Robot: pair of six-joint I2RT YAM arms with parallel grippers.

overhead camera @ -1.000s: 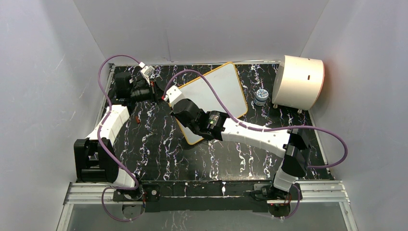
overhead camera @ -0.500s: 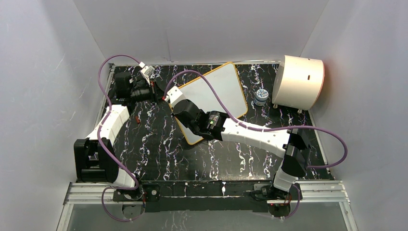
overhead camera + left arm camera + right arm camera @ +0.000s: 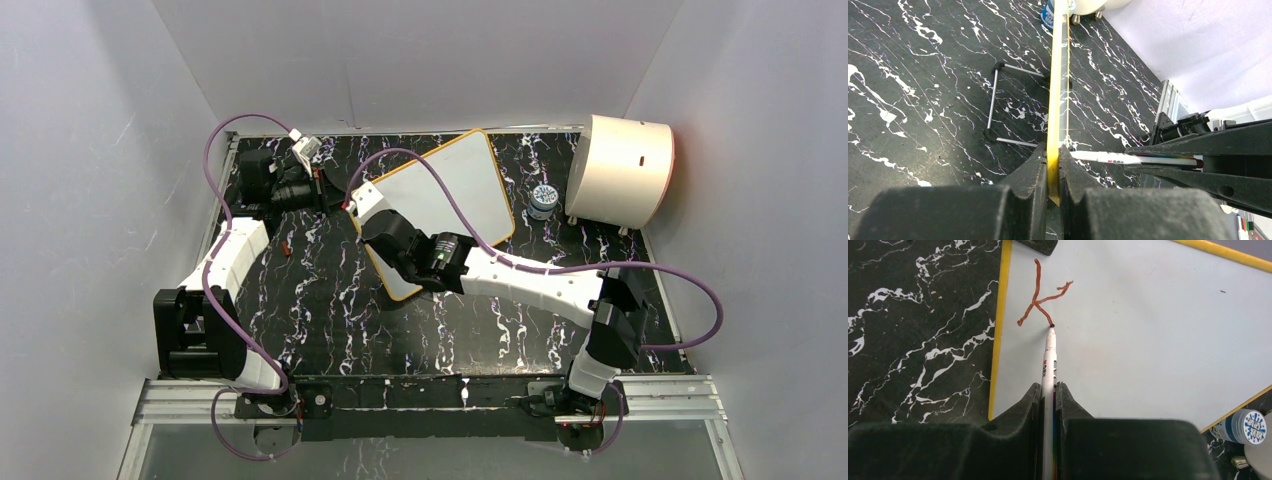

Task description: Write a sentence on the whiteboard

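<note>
Above the black, white-veined marbled mat (image 3: 320, 300), the flat white orange-rimmed whiteboard (image 3: 460, 185) is held askew, its long axis running from left toward far right. The left gripper (image 3: 1053, 152) is clamping its left edge; the right gripper (image 3: 1048, 390) is gripping a slim white marker (image 3: 1049, 360), tip pointing away from the jaws and touching the sentence (image 3: 1040, 300), only a dark red K

This looks like a robotics lab booth: blank white panels (image 3: 100, 200) box in the marbled black worktop (image 3: 923, 75) under the left fingers (image 3: 1030, 172), with an aluminium rail (image 3: 680, 400) and purple cables (image 3: 718, 310) behind.
</note>
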